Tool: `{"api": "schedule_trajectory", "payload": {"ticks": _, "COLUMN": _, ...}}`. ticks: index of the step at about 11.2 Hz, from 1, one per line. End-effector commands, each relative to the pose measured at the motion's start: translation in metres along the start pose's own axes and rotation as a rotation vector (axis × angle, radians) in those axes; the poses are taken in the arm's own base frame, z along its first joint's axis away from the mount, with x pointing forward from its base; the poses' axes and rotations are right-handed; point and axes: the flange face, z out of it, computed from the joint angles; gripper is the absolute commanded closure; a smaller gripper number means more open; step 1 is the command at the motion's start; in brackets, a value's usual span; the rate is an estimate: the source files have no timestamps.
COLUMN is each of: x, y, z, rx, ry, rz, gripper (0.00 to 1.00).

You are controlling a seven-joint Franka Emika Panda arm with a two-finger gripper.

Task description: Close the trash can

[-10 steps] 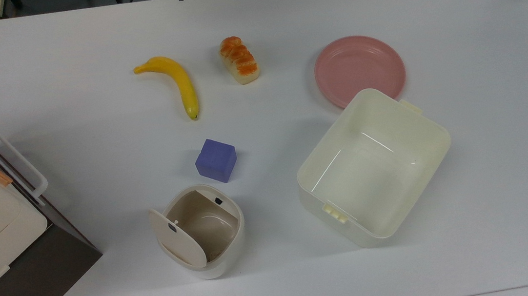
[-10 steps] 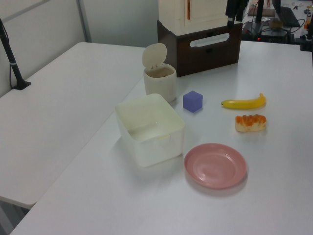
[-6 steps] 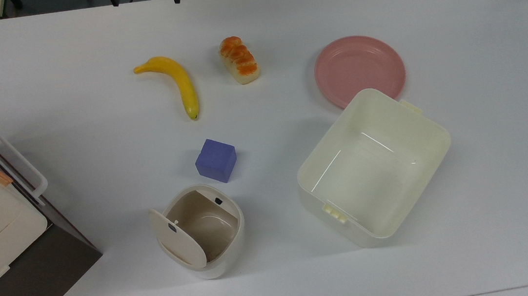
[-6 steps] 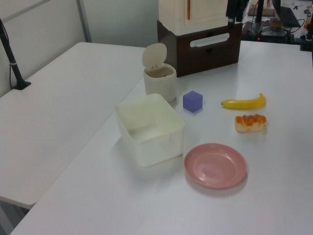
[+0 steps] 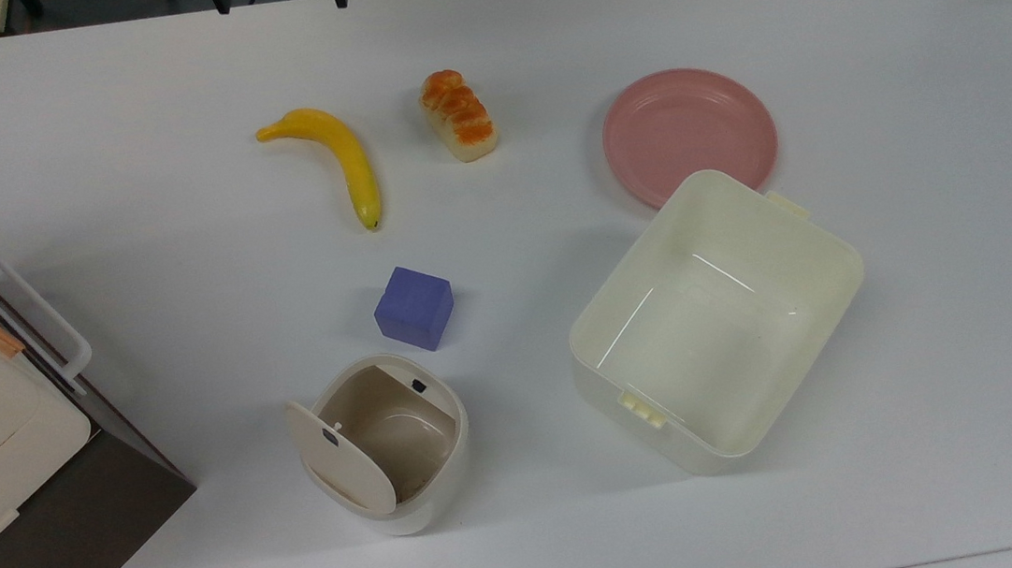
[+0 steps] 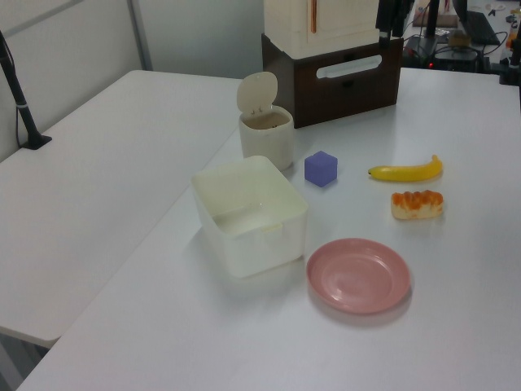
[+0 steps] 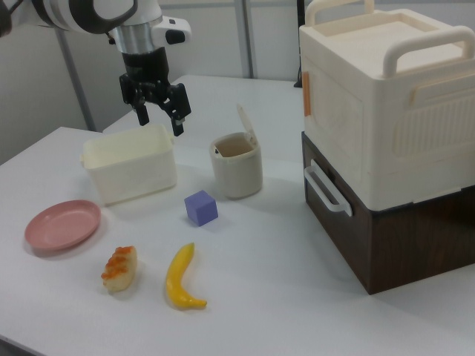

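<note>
Standing lid-up, trash can [image 7: 237, 167] sits apart from spread hand [image 7: 158, 117].

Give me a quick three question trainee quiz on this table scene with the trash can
1. True or false: the trash can lid is shut.
2. In the top view, which thing lies nearest the trash can: A banana, B purple cube, C pink plate?
3. Fill in: in the right view, the pincer hangs open above the pale-yellow ____.

Key: 1 false, the lid stands up; 2 B; 3 tub.

One trash can [image 5: 391, 447], tub [image 5: 717, 318], plate [image 5: 689, 134], banana [image 5: 343, 163], cube [image 5: 414, 308].
</note>
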Motion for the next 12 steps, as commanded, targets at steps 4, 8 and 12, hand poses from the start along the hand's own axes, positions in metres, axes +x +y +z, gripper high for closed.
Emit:
{"api": "schedule_trajectory", "payload": {"ticks": 4, "x": 0.007, "y": -0.021, "z": 0.015, "rx": -0.021, "ry": -0.019, "rz": -0.056, "gripper": 0.0}}
{"api": "schedule_trajectory", "payload": {"ticks": 8, "x": 0.007, "y": -0.021, "z": 0.015, "rx": -0.021, "ry": -0.016, "rz": -0.06, "gripper": 0.0}}
{"api": "schedule_trajectory", "payload": {"ticks": 12, "x": 0.009, "y": -0.03, "z": 0.017, "rx": -0.032, "ry": -0.007, "rz": -0.066, "gripper": 0.2}}
